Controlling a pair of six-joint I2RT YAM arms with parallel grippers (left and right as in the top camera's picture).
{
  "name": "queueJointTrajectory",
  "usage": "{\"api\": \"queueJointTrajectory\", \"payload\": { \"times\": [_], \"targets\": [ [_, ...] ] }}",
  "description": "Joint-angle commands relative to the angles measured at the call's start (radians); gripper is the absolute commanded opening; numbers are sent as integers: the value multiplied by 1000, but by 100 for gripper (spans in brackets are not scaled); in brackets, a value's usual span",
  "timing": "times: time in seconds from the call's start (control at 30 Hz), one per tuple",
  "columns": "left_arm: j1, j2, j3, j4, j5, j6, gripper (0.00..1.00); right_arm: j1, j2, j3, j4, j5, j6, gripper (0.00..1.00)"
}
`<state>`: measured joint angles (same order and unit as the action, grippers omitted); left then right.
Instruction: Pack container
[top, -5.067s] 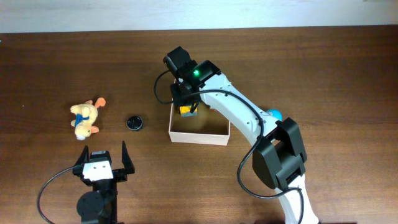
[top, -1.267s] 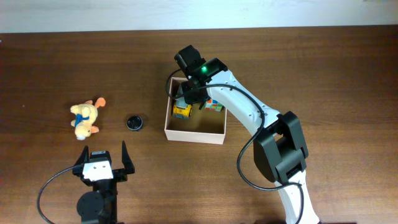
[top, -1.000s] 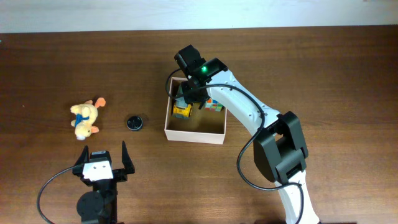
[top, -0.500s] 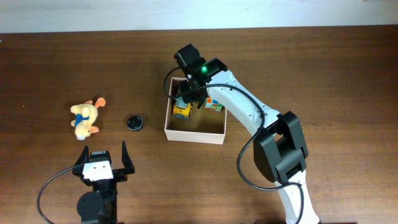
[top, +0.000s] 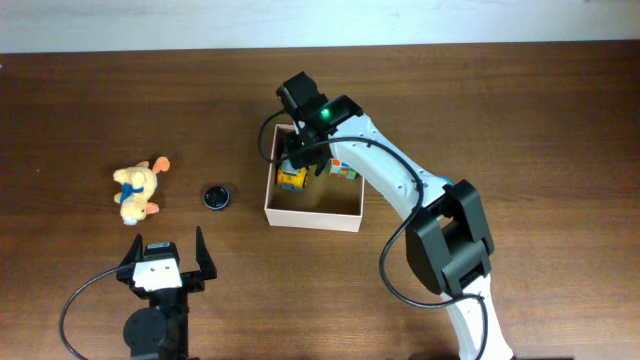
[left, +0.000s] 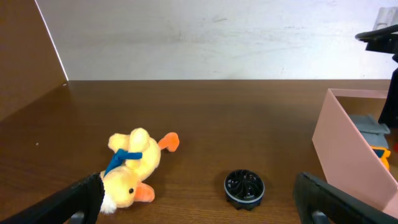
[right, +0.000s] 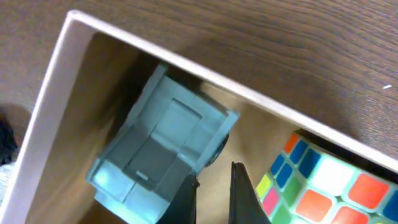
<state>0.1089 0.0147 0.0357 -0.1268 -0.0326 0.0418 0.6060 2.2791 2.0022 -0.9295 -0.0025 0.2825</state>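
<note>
While the left tool (top: 167, 243) rests with fingers spread wide near the front edge of the bench (top: 520, 110), the container (top: 315, 219) sits mid-bench. The right tool (right: 214, 180) hangs inside its far-left corner, fingers nearly together, gripping nothing, just beside a grey toy vehicle (right: 165, 146).
</note>
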Motion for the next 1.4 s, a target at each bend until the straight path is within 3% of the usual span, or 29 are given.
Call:
{"api": "queueJointTrajectory", "payload": {
  "times": [0.0, 1.37],
  "targets": [
    [5, -10, -5, 2, 11, 15, 99, 30, 18, -3, 7, -21, -25, 4],
    [5, -10, -5, 2, 11, 15, 99, -43, 35, -3, 5, 13, -42, 4]
  ]
}}
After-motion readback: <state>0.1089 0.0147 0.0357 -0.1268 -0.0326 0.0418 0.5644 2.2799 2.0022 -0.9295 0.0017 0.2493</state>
